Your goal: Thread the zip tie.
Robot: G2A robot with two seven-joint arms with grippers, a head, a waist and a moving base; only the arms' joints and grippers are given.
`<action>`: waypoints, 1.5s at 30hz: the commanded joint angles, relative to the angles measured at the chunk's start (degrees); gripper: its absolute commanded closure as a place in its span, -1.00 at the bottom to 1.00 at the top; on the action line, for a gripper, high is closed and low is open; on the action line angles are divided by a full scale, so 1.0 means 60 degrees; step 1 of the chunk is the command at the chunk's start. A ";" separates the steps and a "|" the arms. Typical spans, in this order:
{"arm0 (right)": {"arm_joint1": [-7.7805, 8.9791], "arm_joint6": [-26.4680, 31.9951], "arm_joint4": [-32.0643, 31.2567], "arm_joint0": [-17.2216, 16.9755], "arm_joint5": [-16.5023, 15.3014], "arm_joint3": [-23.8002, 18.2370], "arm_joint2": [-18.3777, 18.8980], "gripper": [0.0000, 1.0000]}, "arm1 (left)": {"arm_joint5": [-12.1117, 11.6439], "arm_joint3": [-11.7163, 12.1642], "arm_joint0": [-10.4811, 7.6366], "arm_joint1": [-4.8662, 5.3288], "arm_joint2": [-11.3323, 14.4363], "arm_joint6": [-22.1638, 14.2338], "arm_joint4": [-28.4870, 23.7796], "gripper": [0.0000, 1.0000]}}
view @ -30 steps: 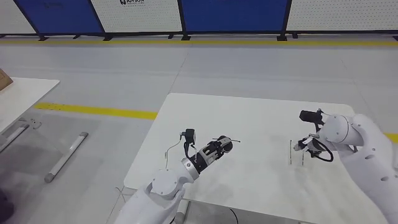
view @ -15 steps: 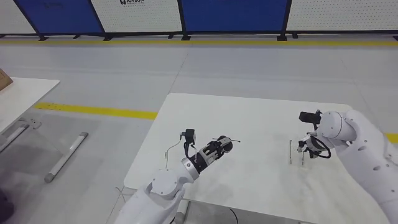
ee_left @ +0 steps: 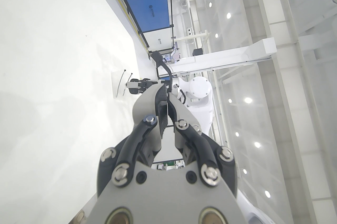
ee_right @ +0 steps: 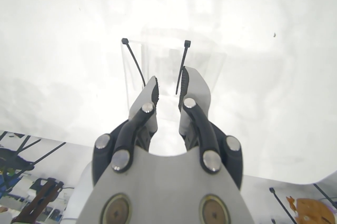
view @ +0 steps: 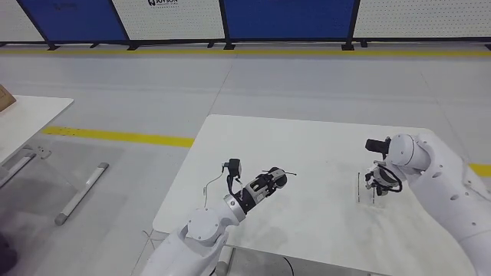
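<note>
Fingers (ee_right: 154, 89) on the right stand part open over the tails of two zip ties (ee_right: 183, 59) lying parallel on the bench (ee_right: 52, 25), set, I'd say, to pinch one. Left fingers (ee_left: 147, 104) pressed shut, well apart; holding anything? Yes, a zip tie.

White table (view: 307, 146) on a grey floor (view: 253, 84), yellow line (view: 115, 136) running past it. Blue and white panels (view: 288, 4) along the back, second table (view: 27, 119) off left, a grey bar (view: 80, 194) lying beside it.

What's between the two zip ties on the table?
Only the clear holder; the stretch from one zip tie to the other zip tie is bare, in the right wrist view.
</note>
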 commanded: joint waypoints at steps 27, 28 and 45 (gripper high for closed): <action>-0.1163 0.0000 -0.0454 0.0833 0.0000 0.2305 -0.0547 0.64 | 0.0000 0.0000 0.0000 0.0000 0.0000 0.0000 0.0000 1.00; -0.1199 0.0000 -0.0470 0.0852 0.0000 0.2368 -0.0562 0.62 | 0.0000 0.0000 0.0000 0.0000 0.0000 0.0000 0.0000 1.00; -0.1577 0.0000 -0.0723 0.1015 0.0000 0.2849 -0.0585 1.00 | 0.0000 0.0000 0.0000 0.0000 0.0000 0.0000 0.0000 1.00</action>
